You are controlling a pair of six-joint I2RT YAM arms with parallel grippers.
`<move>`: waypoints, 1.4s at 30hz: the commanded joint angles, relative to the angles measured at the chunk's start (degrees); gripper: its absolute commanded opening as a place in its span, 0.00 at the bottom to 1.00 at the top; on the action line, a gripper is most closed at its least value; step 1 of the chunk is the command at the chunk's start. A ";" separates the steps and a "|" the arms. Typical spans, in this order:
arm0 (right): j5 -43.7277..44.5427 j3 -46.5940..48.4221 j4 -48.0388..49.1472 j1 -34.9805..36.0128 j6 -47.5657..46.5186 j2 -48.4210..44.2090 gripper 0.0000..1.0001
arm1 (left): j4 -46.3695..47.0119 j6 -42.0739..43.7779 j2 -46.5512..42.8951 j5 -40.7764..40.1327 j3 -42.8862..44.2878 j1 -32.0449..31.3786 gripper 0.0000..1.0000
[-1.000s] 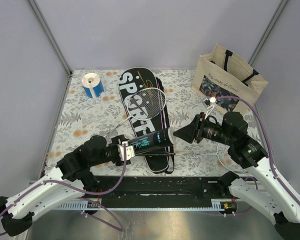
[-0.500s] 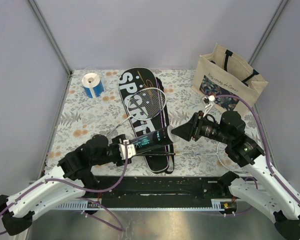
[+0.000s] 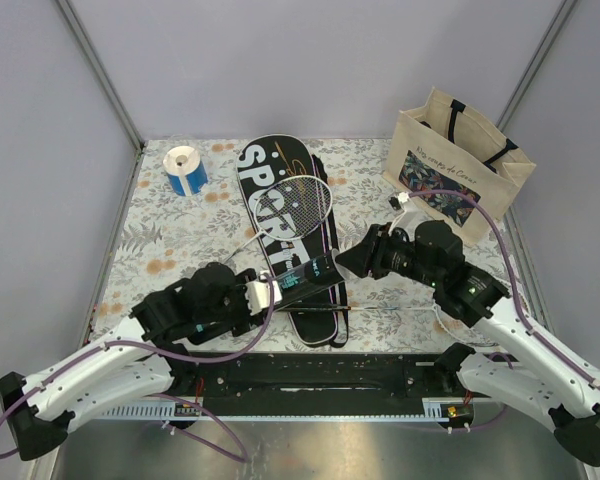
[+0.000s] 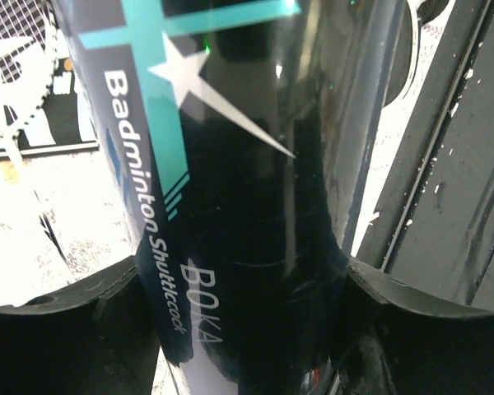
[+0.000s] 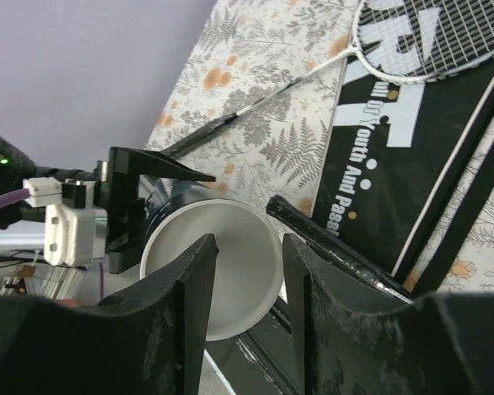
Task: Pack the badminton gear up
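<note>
The left hand (image 3: 268, 292) is gripping the black tube (image 3: 315, 273) around its middle while the half-open, empty right hand (image 3: 346, 262) is hovering at its mouth, risking levering it loose

Read "Badminton Shuttlecock" and "BOKA" along the black tube (image 4: 255, 206). Read "SPORT" in large white letters on the black case (image 3: 265, 190); the right wrist view adds "Youth And Passi", cut off. You cannot read the tote bag (image 3: 450, 130) script.
</note>
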 commanded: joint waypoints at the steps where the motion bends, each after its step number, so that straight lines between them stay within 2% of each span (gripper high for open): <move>1: 1.84 -0.68 -4.18 3.48 -1.74 3.05 0.46 | 12.99 -0.26 0.39 2.78 6.84 -0.68 0.00; 4: 2.82 -2.78 -1.56 4.09 2.29 2.80 0.45 | 13.17 -0.61 1.18 3.21 7.54 -0.59 0.00; 9: -3.42 -7.97 11.80 4.18 12.14 2.44 0.46 | 14.31 -0.62 1.45 3.39 7.37 -0.68 0.00; 11: -3.69 -7.36 11.56 4.09 12.24 2.36 0.47 | 13.87 -0.44 1.19 2.52 7.45 -0.68 0.00; 13: -0.11 -6.14 8.41 4.01 11.10 0.87 0.50 | 13.00 -0.44 0.92 1.29 7.63 -0.59 0.00; 16: 5.52 -5.08 5.50 4.01 9.95 -3.69 0.56 | 12.82 -1.66 -0.04 -0.03 7.54 -0.68 0.00; 19: 10.89 -4.02 3.73 4.01 8.81 -9.05 0.66 | 13.17 -3.42 -0.75 -1.09 7.45 -0.59 0.00; 22: 13.62 -4.80 5.22 4.01 6.80 -14.50 0.75 | 13.87 -7.02 -1.27 -1.18 7.98 -0.59 0.00; 24: 16.08 -6.65 8.28 4.01 5.83 -18.02 0.82 | 14.57 -9.30 -1.62 -0.65 8.33 -0.59 0.00; 27: 14.16 -11.12 19.07 4.09 3.81 -23.20 0.98 | 16.94 -12.82 -3.03 0.84 8.42 -0.59 0.00; 29: 8.29 -13.77 26.98 4.09 1.18 -24.62 0.99 | 19.05 -15.63 -3.91 1.37 8.25 -0.59 0.00; 34: 1.07 -14.48 33.42 4.01 -3.05 -22.09 1.00 | 25.11 -22.84 -3.91 4.79 8.42 -0.59 0.00; 37: -3.32 -15.18 40.53 4.09 -1.13 -17.18 1.00 | 27.93 -26.97 -3.12 6.64 8.60 -0.59 0.01; 42: -3.87 -14.66 49.68 4.62 2.30 -8.21 1.00 | 31.88 -31.02 -0.93 8.40 8.42 -0.59 0.03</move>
